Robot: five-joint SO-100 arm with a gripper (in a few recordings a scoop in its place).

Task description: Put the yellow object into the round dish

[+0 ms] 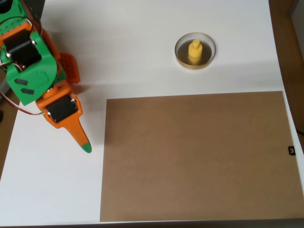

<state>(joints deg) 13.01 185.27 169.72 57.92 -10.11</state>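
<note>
The yellow object [194, 51] stands upright inside the round dish [195, 67], near the top of the white table, right of centre. Its knob points up and it sits about in the dish's middle. My green and orange arm is at the far left. The gripper [84, 145] points down and to the right over bare white table, far from the dish. Its fingers show as one tapered orange point with a green tip, and nothing is held in them.
A large brown board [194, 156] lies flat over the lower right of the white table [142, 42]. A small black clip [291, 150] sits at the board's right edge. Wooden floor shows beyond the table's right side.
</note>
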